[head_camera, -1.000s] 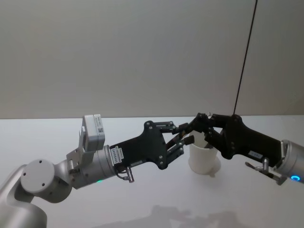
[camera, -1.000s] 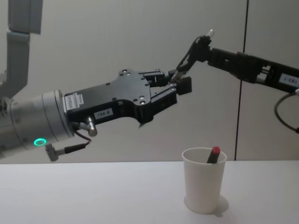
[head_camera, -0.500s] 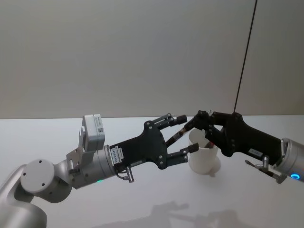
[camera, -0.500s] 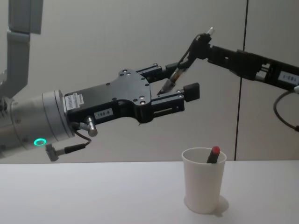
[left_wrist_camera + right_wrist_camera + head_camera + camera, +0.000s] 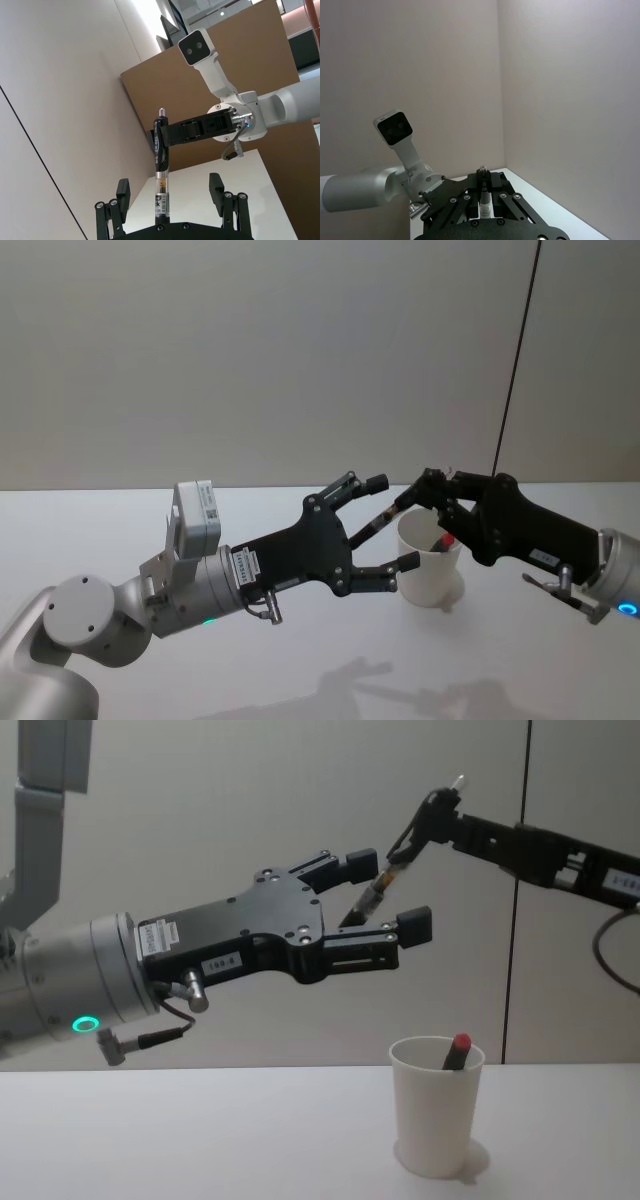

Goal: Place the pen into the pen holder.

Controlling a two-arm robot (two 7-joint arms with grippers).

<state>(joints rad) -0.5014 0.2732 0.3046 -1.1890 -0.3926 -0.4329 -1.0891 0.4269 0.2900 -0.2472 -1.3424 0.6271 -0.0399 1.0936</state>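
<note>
We can just make out "EN-GEL" printed along the barrel of the pen (image 5: 160,170), while the small white labels on both grippers' bodies stay too blurred to read.

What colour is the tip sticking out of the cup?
Red, on a dark body; clearest in the chest view.

Plain pale grey wall (image 5: 250,360) at the far side, divided right of centre by one thin dark vertical seam (image 5: 517,360); glossy white table (image 5: 120,530) in front, meeting the wall in a straight edge; soft, even lighting with faint shadows on the near tabletop.
</note>
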